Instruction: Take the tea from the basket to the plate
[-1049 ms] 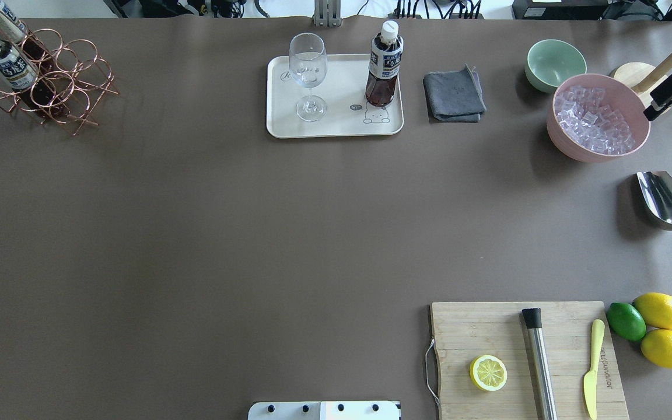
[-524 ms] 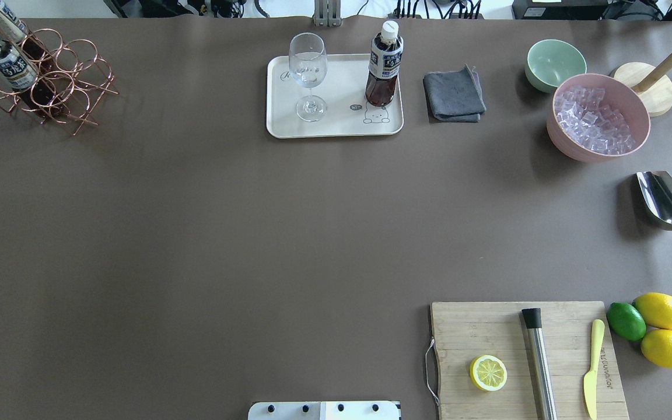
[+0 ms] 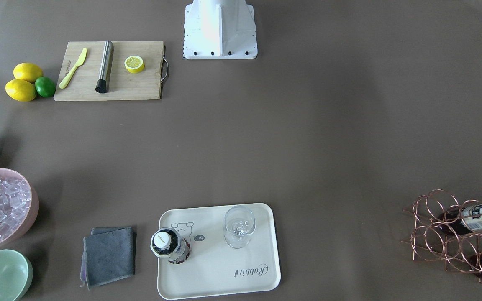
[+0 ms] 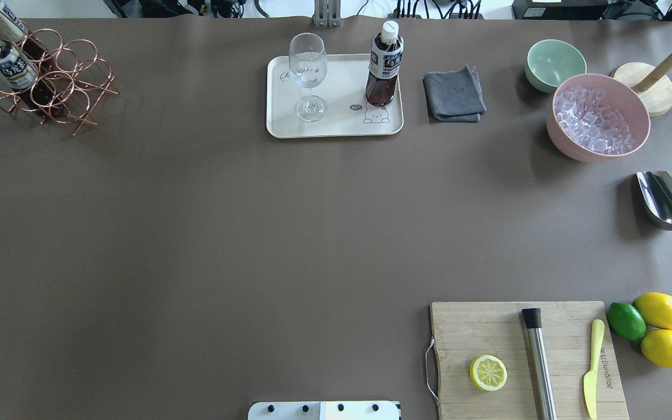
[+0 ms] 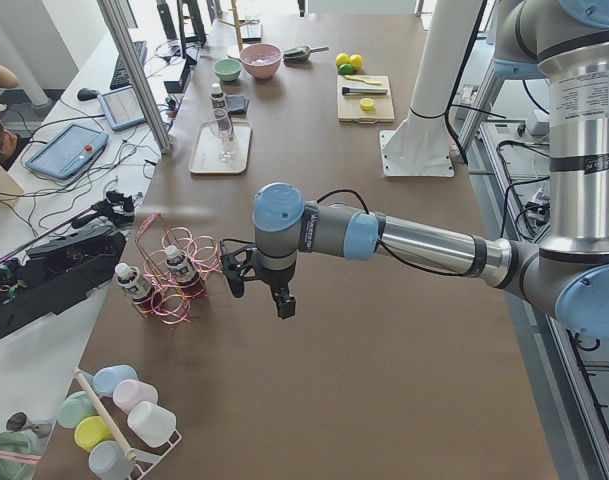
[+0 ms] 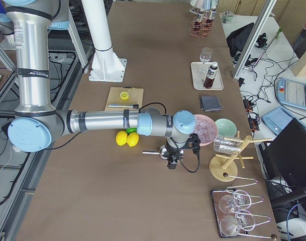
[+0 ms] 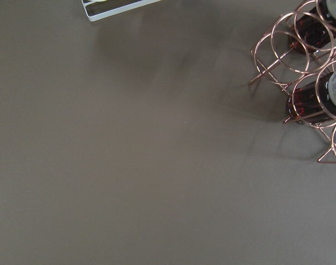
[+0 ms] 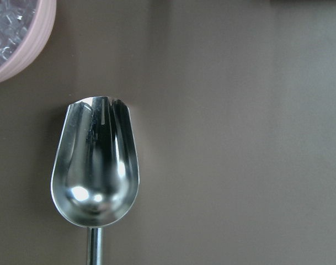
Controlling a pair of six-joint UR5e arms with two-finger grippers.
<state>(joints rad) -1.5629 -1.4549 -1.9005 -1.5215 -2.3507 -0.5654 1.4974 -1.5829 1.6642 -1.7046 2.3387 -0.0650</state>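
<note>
Presently: tea upright on right end of plate beside glass, at far edge of table; basket at far left corner, well apart; left gripper hangs near basket, right gripper above scoop, fingers of both open.

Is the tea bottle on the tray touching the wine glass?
Apart. The overhead exterior view shows bare tray between the tea bottle and the wine glass.

The arms are silver tubes with pale blue caps and black tools
</note>
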